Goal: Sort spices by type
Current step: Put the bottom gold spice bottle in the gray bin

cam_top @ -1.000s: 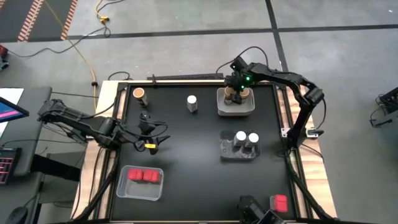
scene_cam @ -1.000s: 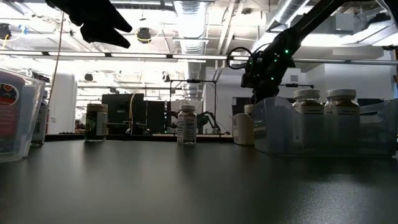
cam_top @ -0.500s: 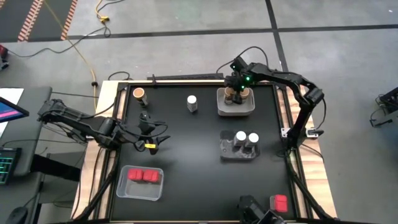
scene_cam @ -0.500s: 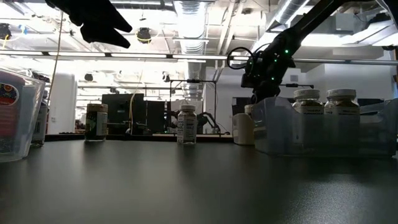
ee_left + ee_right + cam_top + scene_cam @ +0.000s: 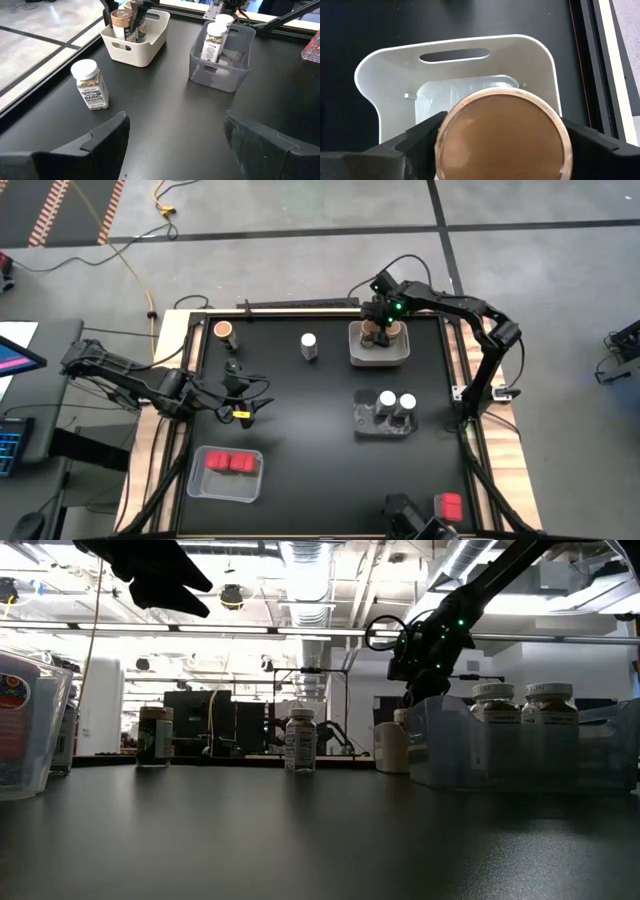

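Right gripper [image 5: 502, 145] has its fingers clamped on a brown cork-topped jar [image 5: 503, 135], holding it over the white tray [image 5: 380, 75] at the table's far side. Left gripper [image 5: 175, 135] hangs spread wide, empty, near the left edge.

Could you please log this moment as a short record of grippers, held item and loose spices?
right gripper: over the white handled bin, shut on a brown cork-topped round jar
left gripper: open, waiting at the table's left
unsorted: white-lidded round jar, second cork-topped jar, red boxy container
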